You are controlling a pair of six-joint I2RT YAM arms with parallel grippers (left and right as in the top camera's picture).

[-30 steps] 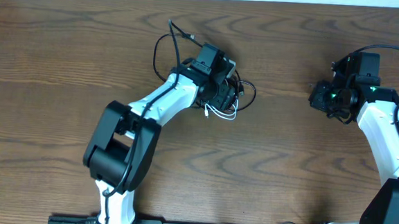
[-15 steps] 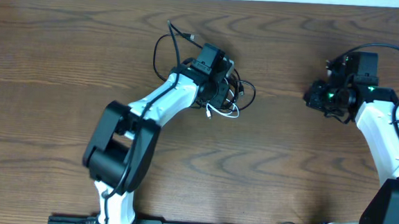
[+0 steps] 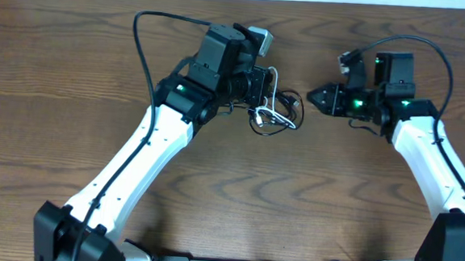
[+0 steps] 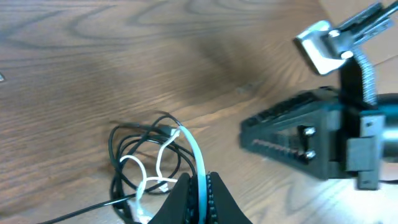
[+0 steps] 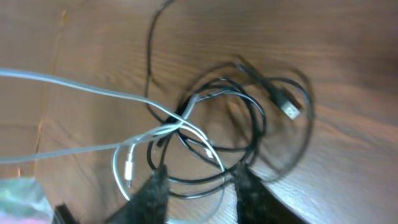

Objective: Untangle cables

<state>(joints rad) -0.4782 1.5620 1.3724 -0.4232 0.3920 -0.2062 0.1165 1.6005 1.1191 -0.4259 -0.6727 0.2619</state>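
Left jaws: white cable (image 4: pixel 198 155), of two

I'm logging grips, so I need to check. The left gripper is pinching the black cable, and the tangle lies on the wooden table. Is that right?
Not quite. The left gripper is shut on the white cable, not the black cable. The left wrist view shows the white strand running into its closed fingers. The tangle hangs above the wooden table.

The 2 cables (image 3: pixel 274 117) hang in 1 tangle above the surface (image 3: pixel 58 71), between the left gripper (image 3: pixel 263 88), touching them at their left, and the right gripper (image 3: pixel 317 97), set apart at their right.
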